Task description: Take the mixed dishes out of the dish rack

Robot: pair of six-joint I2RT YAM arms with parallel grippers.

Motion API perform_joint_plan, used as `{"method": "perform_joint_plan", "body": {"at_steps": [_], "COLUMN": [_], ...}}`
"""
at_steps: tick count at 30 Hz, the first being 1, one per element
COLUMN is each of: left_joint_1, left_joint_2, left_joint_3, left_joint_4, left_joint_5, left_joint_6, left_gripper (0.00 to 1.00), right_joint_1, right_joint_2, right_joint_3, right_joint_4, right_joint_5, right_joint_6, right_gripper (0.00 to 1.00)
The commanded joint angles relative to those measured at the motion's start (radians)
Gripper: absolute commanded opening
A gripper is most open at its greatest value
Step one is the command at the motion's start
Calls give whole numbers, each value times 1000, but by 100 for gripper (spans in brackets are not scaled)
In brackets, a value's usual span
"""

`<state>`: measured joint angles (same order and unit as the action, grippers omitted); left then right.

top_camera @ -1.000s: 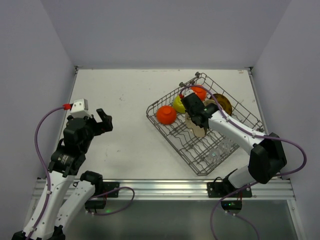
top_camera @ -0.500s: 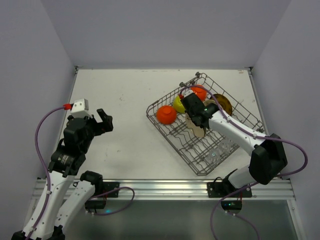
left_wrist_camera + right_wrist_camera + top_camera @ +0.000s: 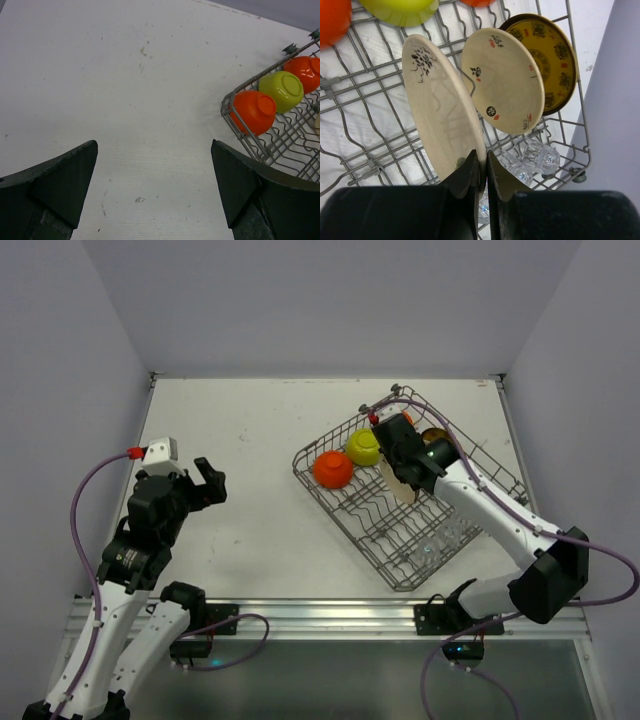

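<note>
The grey wire dish rack (image 3: 345, 525) sits right of centre. My right gripper (image 3: 396, 464) is shut on the rim of a cream-backed plate (image 3: 442, 110), which is lifted up out of the tines; my fingers (image 3: 470, 172) pinch its near edge. A second cream-backed plate (image 3: 502, 80) and a yellow patterned plate (image 3: 555, 65) stand behind it. Clear glasses (image 3: 535, 157) lie at the rack's near right. An orange bowl (image 3: 333, 469) and a yellow-green bowl (image 3: 363, 447) sit upside down at the rack's left corner. My left gripper (image 3: 208, 480) is open and empty, far left of the rack.
The left wrist view shows bare white table (image 3: 125, 100) between my open fingers, with the rack's corner (image 3: 227, 102) and all three bowls at the right; the second orange bowl (image 3: 305, 70) is farthest. Grey walls close in on three sides.
My right gripper has risen with the plate in its grip, uncovering the yellow-green bowl. The left arm has not moved.
</note>
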<state>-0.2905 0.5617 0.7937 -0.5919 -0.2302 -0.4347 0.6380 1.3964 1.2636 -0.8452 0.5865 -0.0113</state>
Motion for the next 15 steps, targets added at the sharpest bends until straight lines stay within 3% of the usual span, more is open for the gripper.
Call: {"method": "perform_joint_plan", "body": {"at_steps": [1,5,9,10,11,14,15], "left_joint_1": [-6,-7,-6,-6,-6,-6,-7], "left_joint_2": [4,3,-8,-8,-9,-20,-16], "left_joint_3": [2,6,39,48,56,44,14], "left_joint_4": [40,37,35,41,55,222,359], "left_joint_5": [12,9,47,136,194,556,651], "left_joint_6": [10,10,22,21,13,-50,-108], "left_gripper": [100,100,100,100,100,100,100], "right_joint_1": [6,6,6,6,6,6,6], "right_joint_2": [-62,-114,-197,-223,-297,-448,-527], "right_joint_3": [71,94,157,157,114,-95,-145], "right_joint_4": [-63,-69,-80,-57,-19,277,411], "right_joint_5": [55,64,20,-34,-197,-577,-643], "right_joint_6": [35,68,223,287,309,391,424], "right_gripper": [0,0,0,0,0,0,0]}}
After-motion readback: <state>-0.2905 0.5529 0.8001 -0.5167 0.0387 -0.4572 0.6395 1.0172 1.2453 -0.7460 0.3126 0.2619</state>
